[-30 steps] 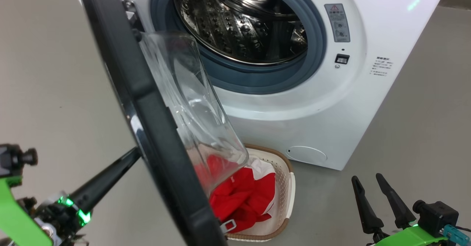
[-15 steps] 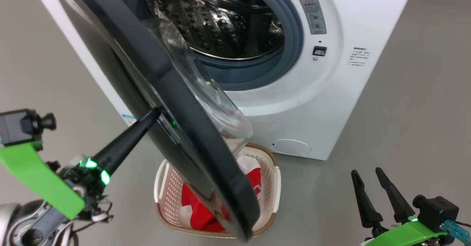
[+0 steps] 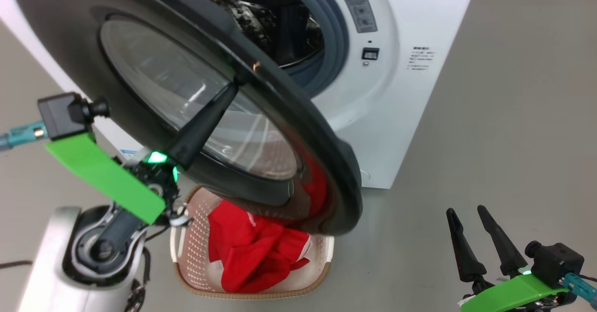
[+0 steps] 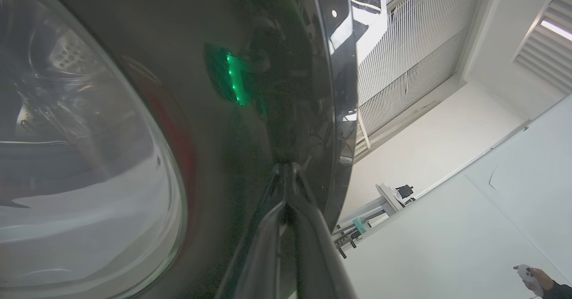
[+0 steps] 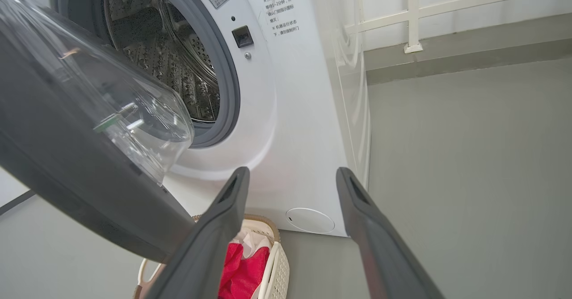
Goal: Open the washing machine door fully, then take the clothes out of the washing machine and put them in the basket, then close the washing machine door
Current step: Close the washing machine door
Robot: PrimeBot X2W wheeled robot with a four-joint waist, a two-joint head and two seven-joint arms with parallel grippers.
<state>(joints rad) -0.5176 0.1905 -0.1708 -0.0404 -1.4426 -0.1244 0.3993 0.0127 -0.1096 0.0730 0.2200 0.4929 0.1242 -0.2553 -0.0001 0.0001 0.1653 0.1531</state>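
Left pincer [image 3: 235, 84], shut and empty, bears tip-first on the large round glossy black-rimmed glass door [image 3: 322, 149], judged rigid, heavy and slippery, best pushed at the rim; right pincer [image 3: 465, 209] gapes empty.

glossy black rim on the washing machine door [image 3: 322, 162], at the dark left gripper [image 3: 235, 82] tips. behind it, the white washing machine [image 3: 387, 107] with grey ring [image 3: 333, 37] and perforated steel drum [image 5: 178, 57]. below the left gripper, bright red clothes [image 3: 252, 256] in the cream perforated basket [image 3: 196, 242], brown woven rim. right gripper [image 3: 464, 209] dark, on a green mount [image 3: 513, 288].
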